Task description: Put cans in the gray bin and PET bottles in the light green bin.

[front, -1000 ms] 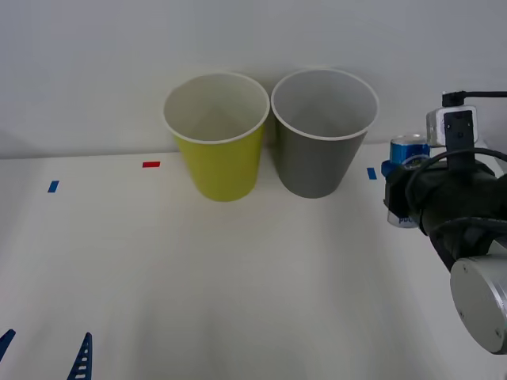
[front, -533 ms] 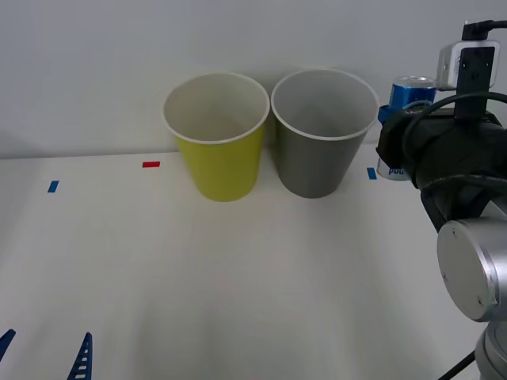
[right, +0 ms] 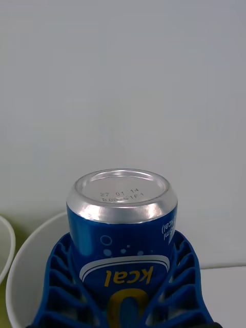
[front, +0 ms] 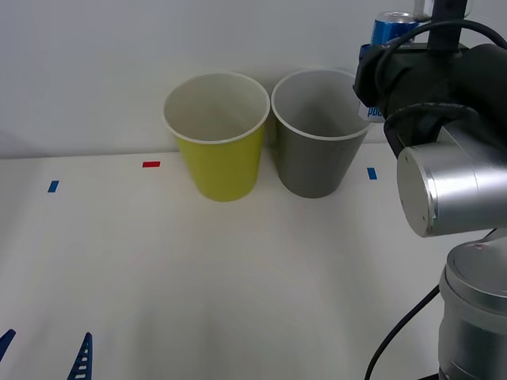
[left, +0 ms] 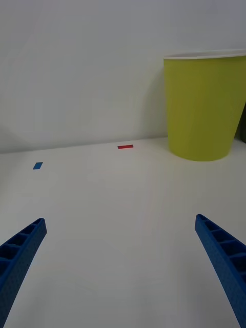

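Observation:
My right gripper (right: 122,245) is shut on the blue can (right: 122,241), held upside down with its silver bottom showing. In the front view the can (front: 390,28) hangs high above the right rim of the gray bin (front: 321,150), with the black wrist in front of it. The gray bin's white rim (right: 31,241) lies just left of the can in the right wrist view. The light green bin (front: 218,154) stands touching the gray bin's left side. My left gripper (left: 123,266) rests open and low near the table's front left corner (front: 43,352). PET bottles are out of view.
Both bins stand against the white back wall. Small tape marks lie on the white table: a red one (front: 150,165), a blue one at far left (front: 52,186), and a blue one right of the gray bin (front: 371,172).
My right arm has lifted the can from right of the gray bin, up and leftward to above the bin's right rim. The left arm has not moved.

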